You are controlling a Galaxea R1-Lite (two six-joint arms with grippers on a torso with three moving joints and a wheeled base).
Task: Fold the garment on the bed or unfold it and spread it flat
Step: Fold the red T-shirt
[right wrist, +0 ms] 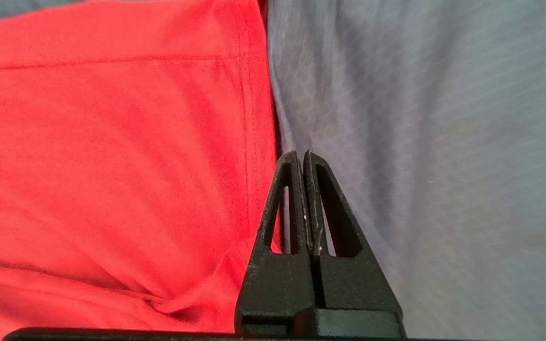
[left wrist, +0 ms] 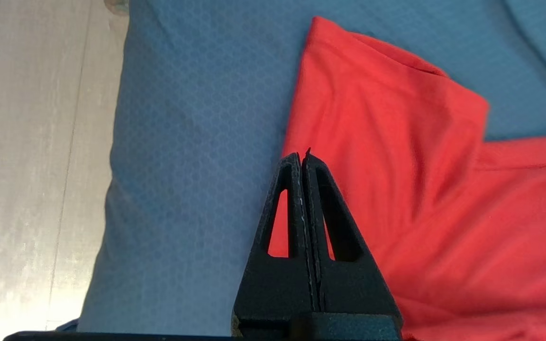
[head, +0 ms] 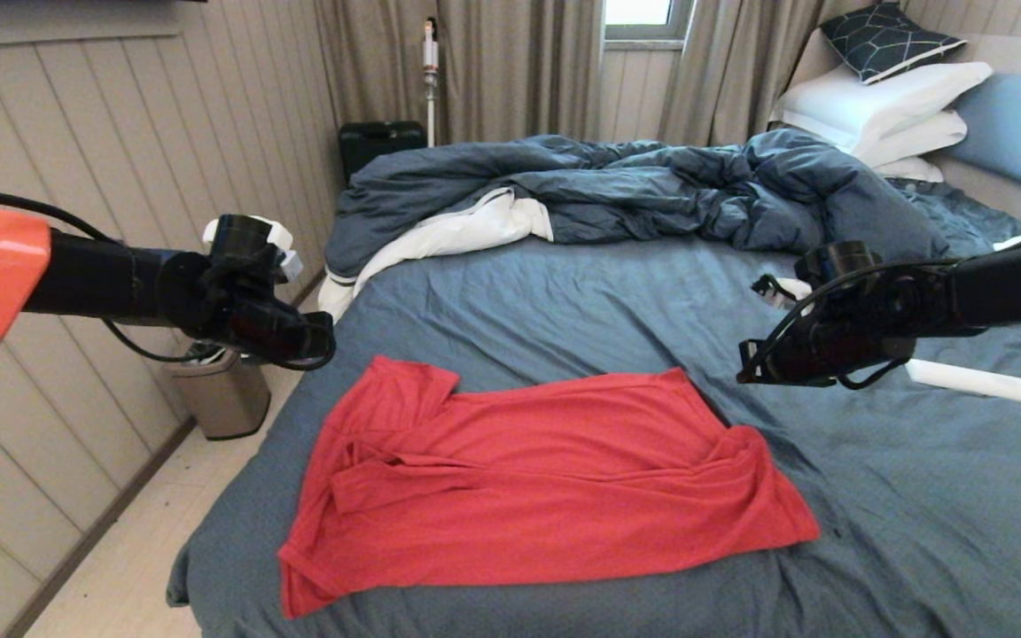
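two arms reach level over the bed [head: 564, 292]; left hand [left wrist: 302, 158] and right hand [right wrist: 301, 156] hang apart, each shut, empty, above the garment [head: 528, 483] crumpled near the foot edge, its collar hidden.

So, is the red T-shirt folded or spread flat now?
Partly folded: the red T-shirt lies on the bed with its left sleeve doubled over, its right side bunched and creases across it.

Panelled wall [head: 120, 133], beige curtains [head: 510, 62], window [head: 639, 18].
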